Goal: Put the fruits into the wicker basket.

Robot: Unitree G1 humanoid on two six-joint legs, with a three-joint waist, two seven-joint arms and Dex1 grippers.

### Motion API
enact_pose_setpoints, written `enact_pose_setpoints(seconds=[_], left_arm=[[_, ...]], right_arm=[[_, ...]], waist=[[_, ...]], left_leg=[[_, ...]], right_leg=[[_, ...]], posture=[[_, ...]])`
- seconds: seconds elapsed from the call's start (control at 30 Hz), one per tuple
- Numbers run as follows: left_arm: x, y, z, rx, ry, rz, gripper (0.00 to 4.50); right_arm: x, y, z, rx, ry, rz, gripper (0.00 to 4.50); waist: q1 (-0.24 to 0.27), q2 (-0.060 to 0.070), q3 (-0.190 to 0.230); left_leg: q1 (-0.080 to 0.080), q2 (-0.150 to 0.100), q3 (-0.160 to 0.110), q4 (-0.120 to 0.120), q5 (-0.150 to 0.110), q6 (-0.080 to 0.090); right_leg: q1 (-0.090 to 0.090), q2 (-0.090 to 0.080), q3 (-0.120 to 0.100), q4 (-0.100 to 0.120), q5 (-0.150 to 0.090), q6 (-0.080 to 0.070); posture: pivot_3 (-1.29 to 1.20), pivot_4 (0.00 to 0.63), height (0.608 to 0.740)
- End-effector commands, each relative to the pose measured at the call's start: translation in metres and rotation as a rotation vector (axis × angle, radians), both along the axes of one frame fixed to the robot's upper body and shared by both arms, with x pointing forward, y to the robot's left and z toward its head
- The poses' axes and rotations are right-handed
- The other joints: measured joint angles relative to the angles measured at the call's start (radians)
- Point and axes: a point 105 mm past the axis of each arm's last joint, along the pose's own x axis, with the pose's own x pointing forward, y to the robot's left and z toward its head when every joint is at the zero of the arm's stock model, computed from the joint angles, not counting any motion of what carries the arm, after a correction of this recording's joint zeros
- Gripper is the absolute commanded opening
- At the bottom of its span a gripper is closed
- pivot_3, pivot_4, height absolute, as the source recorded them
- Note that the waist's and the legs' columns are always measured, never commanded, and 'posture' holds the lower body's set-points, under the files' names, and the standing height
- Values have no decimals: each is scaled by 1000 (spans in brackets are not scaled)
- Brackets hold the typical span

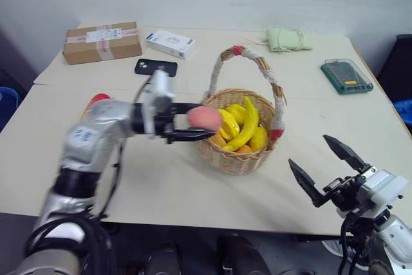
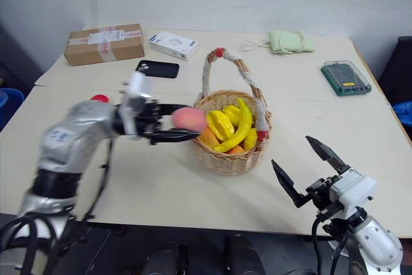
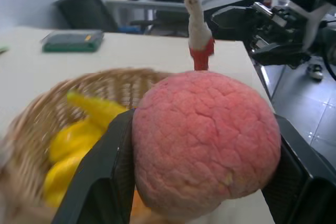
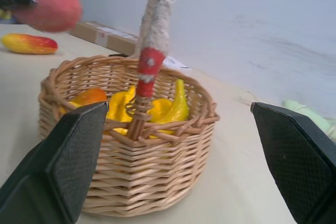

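My left gripper [image 1: 201, 120] is shut on the round pink-red peach [image 1: 205, 116], holding it level just above the near-left rim of the wicker basket [image 1: 235, 159]. In the left wrist view the peach [image 3: 205, 140] sits between both black fingers, with the basket [image 3: 42, 114] behind it. The basket has a tall cloth-wrapped handle [image 1: 277, 94] and holds a banana [image 1: 248, 127] and other yellow fruits. The red-to-yellow mango [image 4: 29, 43] lies on the table left of the basket, partly hidden behind my left arm [image 1: 96, 100]. My right gripper [image 1: 309, 151] is open and empty, at the table's front right, pointing at the basket.
At the back of the table are a cardboard box [image 1: 102, 42], a white box [image 1: 170, 43], a black phone [image 1: 156, 66] and a folded green cloth [image 1: 288, 38]. A green case [image 1: 346, 75] lies at the right.
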Motion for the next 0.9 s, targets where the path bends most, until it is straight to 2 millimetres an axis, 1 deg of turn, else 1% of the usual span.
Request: enact_pose_setpoints(seconds=[0.03, 0.07, 0.13, 0.17, 0.2, 0.27, 0.3, 0.37, 0.47, 0.53, 0.57, 0.6, 0.63, 0.67, 0.73, 0.8, 0.83, 0.9], left_arm=[[16, -12, -1, 17, -37, 46, 2635], [19, -15, -1, 9, -37, 50, 2635], [21, -17, 0, -6, -32, 52, 3341], [20, -16, 0, -10, -30, 49, 3497], [20, -15, 2, -26, -42, 49, 3812], [23, -3, 11, -99, -89, 93, 4489], [24, 1, 13, -118, -102, 106, 4489], [19, 35, 17, -179, -109, 136, 4489], [18, 87, 8, -163, -126, 283, 4489], [18, 115, 2, -148, -132, 396, 4489], [19, 139, -3, -148, -121, 506, 4489], [20, 165, -6, -140, -147, 633, 4489], [17, 188, -9, -144, -144, 728, 4489], [11, 218, -12, -148, -156, 860, 4489], [-4, 264, -18, -162, -166, 1054, 4489], [-20, 299, -25, -167, -174, 1207, 4489], [-34, 319, -33, -167, -160, 1296, 4489], [-61, 346, -48, -161, -121, 1426, 4489]], right_arm=[[-9, 4, 7, -22, -30, -12, 4500], [-10, 5, 6, -29, -29, -12, 4500], [-12, 6, 6, -33, -28, -17, 4500], [-12, 6, 6, -30, -28, -22, 4500], [-12, 6, 6, -29, -29, -25, 4500], [-14, 8, 7, -29, -36, -18, 4500], [-14, 8, 8, -30, -38, -16, 4500], [-15, 12, 11, -36, -50, 17, 4500], [-17, 23, 13, -65, -47, 109, 4500], [-20, 33, 11, -96, -33, 190, 4500], [-21, 39, 10, -119, -24, 242, 4500], [-22, 45, 9, -132, -18, 283, 4500], [-23, 49, 8, -141, -18, 315, 4500], [-21, 54, 9, -145, -21, 345, 4500], [-16, 62, 11, -141, -33, 384, 4500], [-13, 69, 12, -130, -35, 420, 4500], [-13, 74, 10, -124, -9, 457, 4500], [-15, 82, 9, -129, 1, 506, 4500]], waist=[[-11, 0, 0], [-12, 1, 0], [-17, 1, 1], [-18, 1, 1], [-19, 1, 1], [-18, 1, 1], [-18, 1, 1], [-18, 1, 1], [-33, 2, 1], [-32, 2, 2], [-31, 2, 2], [-31, 2, 2], [-30, 1, 2], [-31, 1, 2], [-33, -1, 3], [-33, -2, 3], [-32, -3, 3], [-31, -4, 2]], left_leg=[[0, 0, 0, 0, 0, 0], [1, 0, -1, -1, 0, -1], [1, 1, -2, 0, 0, -2], [2, 1, -2, 0, 0, -2], [2, 1, -2, 0, 0, -2], [3, 1, -2, 0, 0, -2], [3, 1, -2, 0, 0, -2], [3, 1, -2, 0, 0, -2], [4, 2, -1, -1, 0, -3], [5, 3, -1, -1, -1, -3], [4, 4, -2, -1, -1, -3], [4, 5, -2, -1, -1, -3], [5, 6, -2, -1, -2, 0], [4, 6, -2, -1, -3, 0], [5, 7, -2, -1, -3, 0], [5, 8, -1, -1, -4, 0], [5, 8, -2, -1, -4, 0], [4, 8, -2, -2, -5, 0]], right_leg=[[0, 1, 1, 0, 0, 0], [-1, 3, 2, 0, 0, 0], [-1, 4, 3, 1, -1, 0], [-2, 4, 4, 2, -1, 0], [-2, 4, 4, 2, -1, 0], [-1, 4, 4, 3, -1, 0], [-1, 4, 4, 3, -1, 0], [-1, 4, 5, 3, -1, 0], [-2, 4, 6, 5, -2, -2], [-2, 4, 5, 6, -3, -3], [-2, 4, 4, 5, -3, -3], [-2, 3, 3, 5, -3, -3], [-1, 2, 3, 5, -3, -3], [-1, 2, 3, 5, -3, -2], [-1, 1, 2, 5, -3, -3], [-2, 1, 1, 5, -3, -4], [-2, 0, 0, 5, -4, -5], [-2, -1, 0, 4, -4, -6]], posture=[[0, 150, 740], [0, 150, 740], [0, 150, 740], [0, 150, 740], [0, 150, 740], [0, 150, 740], [0, 150, 740], [0, 150, 740], [0, 150, 740], [0, 150, 740], [0, 150, 740], [0, 150, 740], [0, 150, 740], [0, 150, 740], [0, 150, 740], [0, 150, 740], [0, 150, 740], [0, 150, 740]])
